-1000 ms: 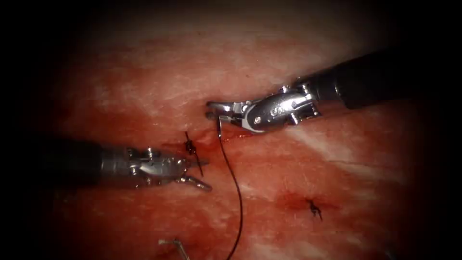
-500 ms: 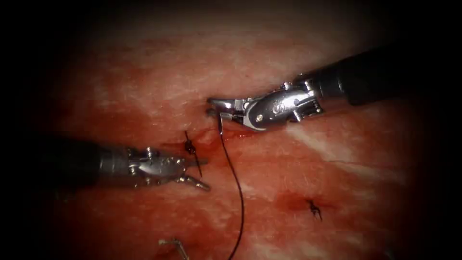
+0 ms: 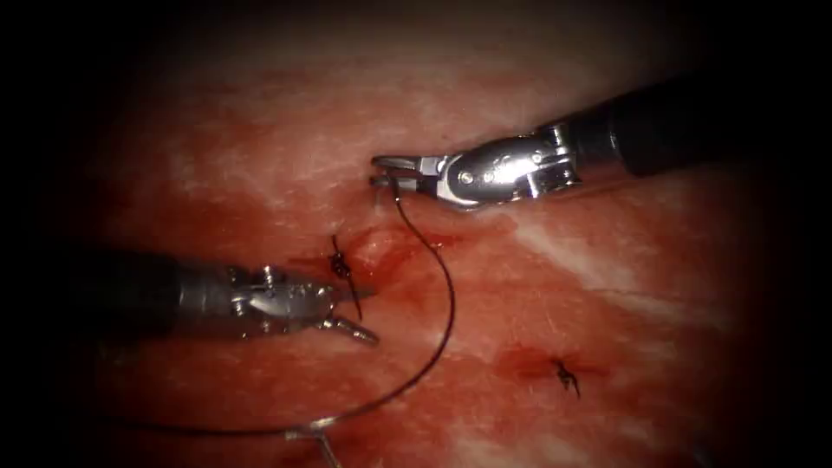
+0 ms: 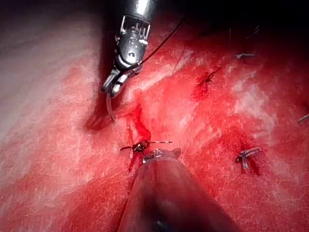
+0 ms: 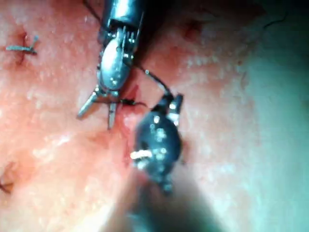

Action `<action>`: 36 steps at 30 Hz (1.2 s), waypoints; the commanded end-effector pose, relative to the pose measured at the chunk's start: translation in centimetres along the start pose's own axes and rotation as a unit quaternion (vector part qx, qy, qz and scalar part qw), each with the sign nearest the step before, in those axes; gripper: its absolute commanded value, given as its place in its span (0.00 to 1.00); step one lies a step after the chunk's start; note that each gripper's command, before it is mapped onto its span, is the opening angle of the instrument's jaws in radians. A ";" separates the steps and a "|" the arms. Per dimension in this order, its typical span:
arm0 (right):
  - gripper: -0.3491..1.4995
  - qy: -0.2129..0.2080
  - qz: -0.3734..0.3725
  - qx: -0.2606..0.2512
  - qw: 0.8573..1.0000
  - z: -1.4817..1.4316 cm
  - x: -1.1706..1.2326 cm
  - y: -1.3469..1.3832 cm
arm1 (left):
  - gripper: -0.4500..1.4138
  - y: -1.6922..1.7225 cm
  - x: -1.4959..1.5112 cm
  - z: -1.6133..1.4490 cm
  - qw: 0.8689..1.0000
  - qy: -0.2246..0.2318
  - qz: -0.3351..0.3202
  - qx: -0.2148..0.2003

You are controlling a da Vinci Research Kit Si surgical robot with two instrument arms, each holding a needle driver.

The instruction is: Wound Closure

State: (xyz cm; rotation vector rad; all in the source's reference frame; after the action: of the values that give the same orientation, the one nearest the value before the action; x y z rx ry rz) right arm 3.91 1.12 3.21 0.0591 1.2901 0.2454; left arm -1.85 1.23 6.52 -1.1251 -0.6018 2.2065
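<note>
At the cut's upper end, right tool (image 3: 386,171) pinches the needle (image 3: 395,192) near its thread (image 3: 446,303) end; left tool (image 3: 364,314) spread, empty.

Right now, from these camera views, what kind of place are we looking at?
Likely a surgical training bench, not an operating room. A slab of tissue bears a cut with tied knots. The right tool holds a curved needle trailing thread; the left tool is open, holding nothing.
</note>
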 end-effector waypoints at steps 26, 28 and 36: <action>0.00 -0.008 0.043 -0.005 0.999 0.20 0.02 0.33 | 0.45 0.04 -0.05 0.08 1.000 -0.002 -0.001 -0.002; 0.00 -0.015 0.064 -0.002 0.998 0.23 0.02 0.33 | 0.45 0.04 -0.05 0.08 1.000 -0.002 -0.001 -0.002; 0.00 -0.074 0.155 0.030 0.985 0.34 -0.05 0.27 | 0.45 0.05 -0.05 0.08 1.000 -0.004 -0.001 -0.004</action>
State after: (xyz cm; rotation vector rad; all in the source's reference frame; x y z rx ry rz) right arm 4.12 1.45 3.37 0.3328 1.1308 0.4700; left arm -1.87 1.21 6.50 -1.1223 -0.6107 2.2102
